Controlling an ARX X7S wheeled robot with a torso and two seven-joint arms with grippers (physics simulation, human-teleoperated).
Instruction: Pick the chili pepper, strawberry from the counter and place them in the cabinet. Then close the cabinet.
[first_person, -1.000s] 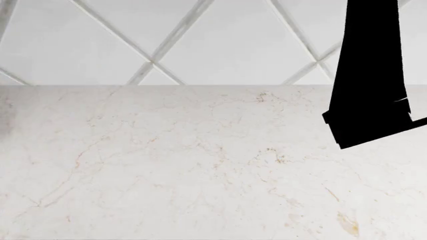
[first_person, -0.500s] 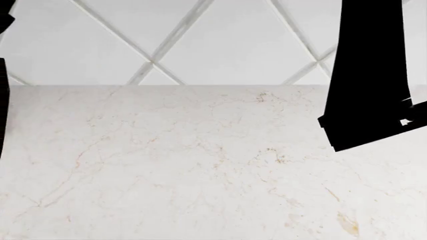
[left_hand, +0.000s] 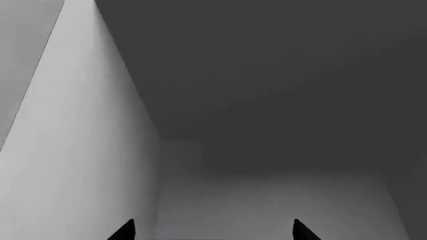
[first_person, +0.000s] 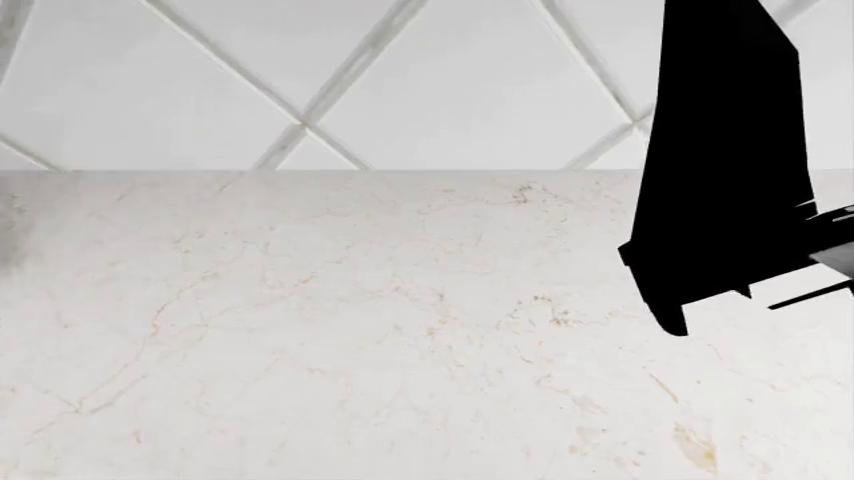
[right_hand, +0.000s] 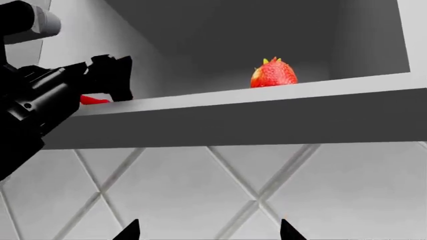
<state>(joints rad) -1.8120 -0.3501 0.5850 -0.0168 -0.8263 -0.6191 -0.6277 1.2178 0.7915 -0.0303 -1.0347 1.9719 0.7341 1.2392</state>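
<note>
Red strawberry (right_hand: 273, 74) on cabinet shelf (right_hand: 267, 107), left gripper (right_hand: 110, 75) beside chili pepper (right_hand: 93, 100)

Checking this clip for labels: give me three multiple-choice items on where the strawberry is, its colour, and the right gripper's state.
1. Where is the strawberry?
A. on the counter
B. on the cabinet shelf
C. in the right gripper

2. What colour is its cap?
A. green
B. brown
C. white

3. What state is the right gripper in?
A. shut on the strawberry
B. shut on the chili pepper
C. open, holding nothing

Key: 1 B, it sits on the cabinet shelf above the tiled wall. 2 A, green leaves top the red berry. 3 C, its fingertips stand apart with nothing between.
</note>
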